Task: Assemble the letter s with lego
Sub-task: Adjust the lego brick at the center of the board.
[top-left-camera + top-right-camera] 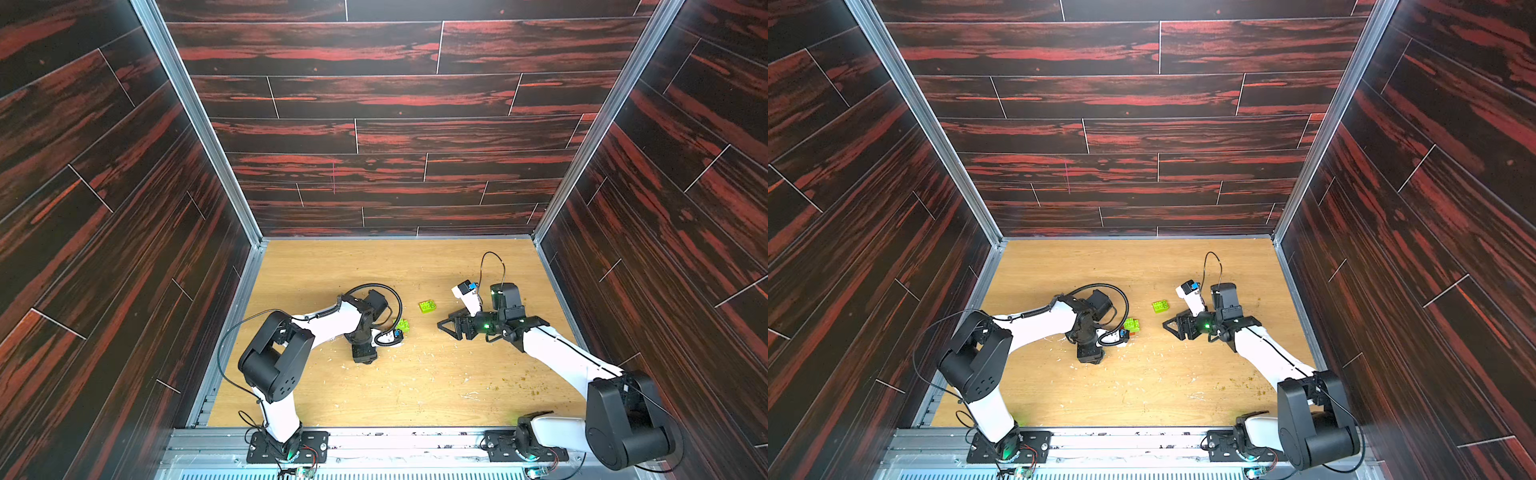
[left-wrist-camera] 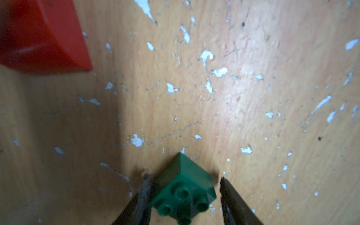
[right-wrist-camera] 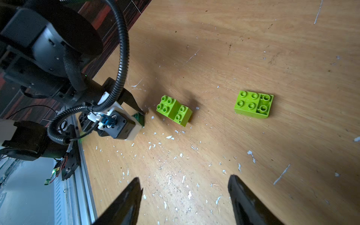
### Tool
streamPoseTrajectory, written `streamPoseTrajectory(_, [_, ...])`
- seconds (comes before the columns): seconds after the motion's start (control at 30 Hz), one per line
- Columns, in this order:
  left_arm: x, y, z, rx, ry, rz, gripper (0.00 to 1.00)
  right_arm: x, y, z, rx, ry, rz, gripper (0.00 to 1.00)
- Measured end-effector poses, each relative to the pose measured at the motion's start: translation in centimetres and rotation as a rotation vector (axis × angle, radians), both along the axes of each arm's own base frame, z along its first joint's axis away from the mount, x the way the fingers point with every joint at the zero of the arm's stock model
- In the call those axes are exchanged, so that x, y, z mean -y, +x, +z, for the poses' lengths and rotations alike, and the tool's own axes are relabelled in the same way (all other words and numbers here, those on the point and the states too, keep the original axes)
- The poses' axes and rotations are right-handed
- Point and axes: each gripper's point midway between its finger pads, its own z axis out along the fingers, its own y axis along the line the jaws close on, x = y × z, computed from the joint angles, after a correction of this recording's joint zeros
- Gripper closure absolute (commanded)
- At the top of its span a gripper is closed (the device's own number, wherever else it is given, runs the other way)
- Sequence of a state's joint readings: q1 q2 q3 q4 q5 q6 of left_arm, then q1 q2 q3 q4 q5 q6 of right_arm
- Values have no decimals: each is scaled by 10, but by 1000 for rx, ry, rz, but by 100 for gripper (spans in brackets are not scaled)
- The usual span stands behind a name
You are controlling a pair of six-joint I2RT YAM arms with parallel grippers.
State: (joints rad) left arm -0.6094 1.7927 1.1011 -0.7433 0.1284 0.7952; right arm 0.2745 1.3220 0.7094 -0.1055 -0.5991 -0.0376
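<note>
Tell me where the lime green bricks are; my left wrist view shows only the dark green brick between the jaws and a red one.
Observer: A stepped lime green piece lies on the table, right beside the left gripper.
Operator: Any more lime green?
Observer: Yes, a second lime green piece lies apart from it, nearer the right gripper, untouched.
Operator: Anything held on that side?
Observer: No, its jaws stand open and empty above bare table.
</note>
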Motion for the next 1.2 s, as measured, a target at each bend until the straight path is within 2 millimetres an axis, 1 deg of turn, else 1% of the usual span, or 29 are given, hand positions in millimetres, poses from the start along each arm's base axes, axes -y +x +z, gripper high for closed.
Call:
streamPoseTrajectory(0.13, [0, -2, 5, 5, -2, 11, 43, 0, 0, 0, -1, 1, 1, 27])
streamPoseTrajectory(0.23, [1, -3, 11, 20, -15, 21, 50, 0, 0, 0, -2, 2, 2, 27])
streamPoseTrajectory(0.4, [1, -2, 13, 30, -16, 20, 51, 0, -1, 0, -3, 2, 3, 27])
streamPoseTrajectory(0.47, [0, -2, 12, 31, -13, 20, 50, 0, -1, 0, -4, 3, 3, 27])
streamPoseTrajectory(0.57, [0, -2, 11, 29, -6, 16, 44, -1, -1, 0, -5, 4, 5, 27])
streamPoseTrajectory(0.67, [0, -3, 11, 28, -6, 14, 40, -1, -2, 0, -8, 4, 6, 27])
streamPoseTrajectory(0.77, [1, -4, 11, 28, -7, 12, 40, -1, -2, 0, -8, 6, 7, 27])
streamPoseTrajectory(0.93, [2, -5, 8, 21, -2, 6, 45, -1, -2, 0, -9, 7, 8, 27])
streamPoseTrajectory(1.07, [0, -6, 2, 4, 14, 4, 45, -1, -2, 0, -9, 8, 9, 27])
streamPoseTrajectory(1.2, [-2, -7, -2, -3, 28, 1, 52, -1, -3, 0, -9, 8, 10, 27])
